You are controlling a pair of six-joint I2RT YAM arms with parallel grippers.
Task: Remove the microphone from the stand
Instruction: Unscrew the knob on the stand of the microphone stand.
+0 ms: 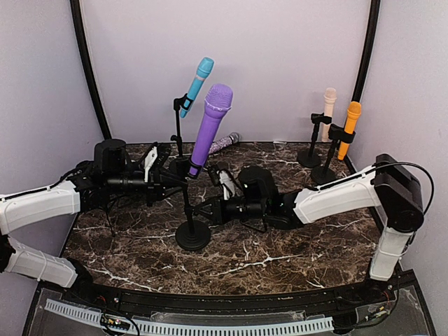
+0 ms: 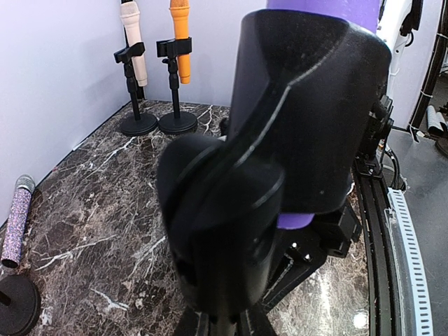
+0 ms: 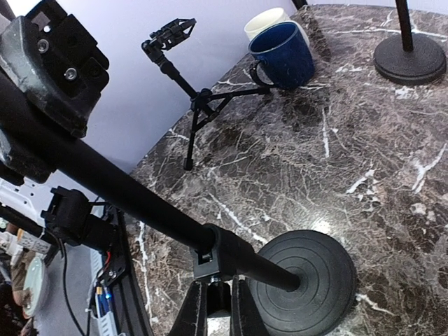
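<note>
My right end effector point(image 1: 201, 208) is clenched on the small black knob of the collar partway up the pole point(image 3: 126, 196) of the black desk stand point(image 1: 189, 210). My left end effector point(image 1: 170, 180) is clenched as well, on the lower joint of the stand's black plastic clip point(image 2: 294, 126), which fills most of my left wrist view. Everything sits on the dark brown marble-patterned worktop point(image 1: 280, 259). The long purple microphone point(image 1: 210, 129) is seated in that clip, tilted with its mesh head up and toward the back wall and its tail poking out below the clip. Behind it a teal microphone point(image 1: 196, 87) leans in its own stand. At the far right corner a peach microphone point(image 1: 327, 112) and an orange microphone point(image 1: 348, 129) stand side by side in theirs. A small black tripod point(image 3: 196, 91) stands on the left side near a dark blue mug point(image 3: 283, 56), which has a white cup point(image 3: 269, 21) just behind it. A glittery purple microphone point(image 1: 224, 143) lies flat by the back wall.
</note>
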